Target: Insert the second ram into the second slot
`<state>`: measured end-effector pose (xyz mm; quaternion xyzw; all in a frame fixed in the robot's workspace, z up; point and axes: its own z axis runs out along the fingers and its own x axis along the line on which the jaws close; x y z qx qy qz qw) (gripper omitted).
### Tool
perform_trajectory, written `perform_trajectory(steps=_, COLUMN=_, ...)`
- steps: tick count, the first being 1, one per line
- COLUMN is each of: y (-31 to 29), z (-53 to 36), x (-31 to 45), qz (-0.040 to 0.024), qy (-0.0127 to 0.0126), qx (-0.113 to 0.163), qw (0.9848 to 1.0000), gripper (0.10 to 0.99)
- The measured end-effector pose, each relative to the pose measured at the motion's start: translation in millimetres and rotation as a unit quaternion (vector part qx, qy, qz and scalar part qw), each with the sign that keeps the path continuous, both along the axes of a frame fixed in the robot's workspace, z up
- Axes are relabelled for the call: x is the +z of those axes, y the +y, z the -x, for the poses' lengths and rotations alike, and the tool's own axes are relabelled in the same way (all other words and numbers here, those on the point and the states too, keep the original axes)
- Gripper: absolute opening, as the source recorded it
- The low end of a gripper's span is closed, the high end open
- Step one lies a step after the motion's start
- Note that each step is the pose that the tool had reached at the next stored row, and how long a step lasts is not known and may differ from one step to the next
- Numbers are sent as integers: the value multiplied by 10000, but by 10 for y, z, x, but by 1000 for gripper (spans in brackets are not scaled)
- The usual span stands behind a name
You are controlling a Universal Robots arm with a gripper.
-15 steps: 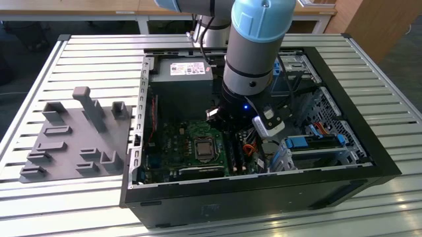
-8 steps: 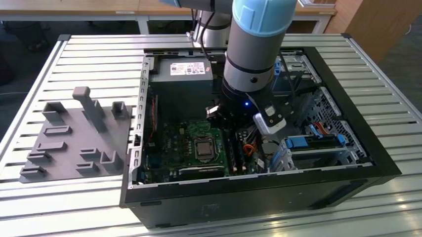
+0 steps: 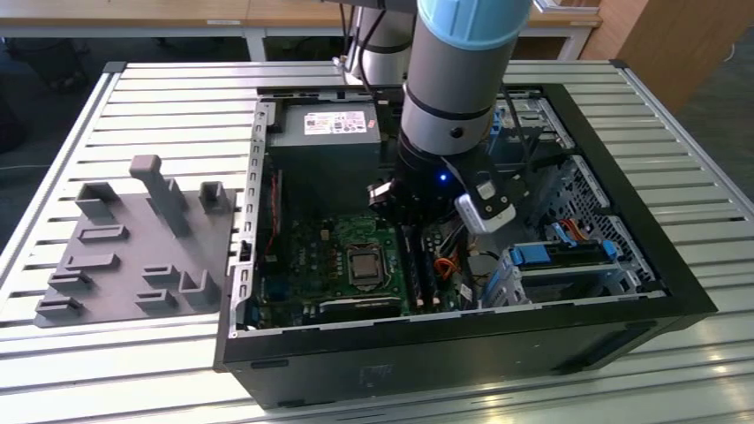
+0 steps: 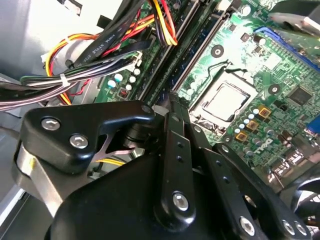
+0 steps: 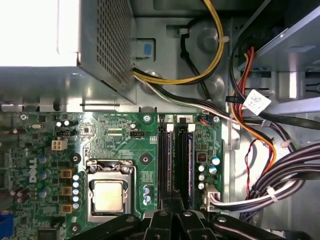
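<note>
The gripper [image 5: 172,212] was lowered over the RAM slots [image 5: 176,160]; the jaws were shut, with nothing between them. The second ram [image 5: 190,165], apparently seated at three o'clock of the processor [image 5: 108,196], was judged light, stiff and fragile, best held by its long edges.

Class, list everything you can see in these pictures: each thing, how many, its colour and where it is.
Computer case: one, black, open on the slatted table.
Circuit board: one, green, on the case floor.
Processor: one, silver, in its socket on the board.
Memory slots: several, dark, beside the processor; a blue stick stands in one.
Power supply: one, grey, far end of the case.
Cables: many; yellow, orange, red, black.
Parts tray: one, grey, at the exterior view's left.
Robot arm: one, grey and blue; gripper over the slots.
</note>
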<state>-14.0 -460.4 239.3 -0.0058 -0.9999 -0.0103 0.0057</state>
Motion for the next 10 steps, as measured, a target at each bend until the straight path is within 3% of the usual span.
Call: perform_trajectory(steps=10, y=0, z=0, x=55, qz=-1, qy=0, qx=0, qw=10000, gripper=106)
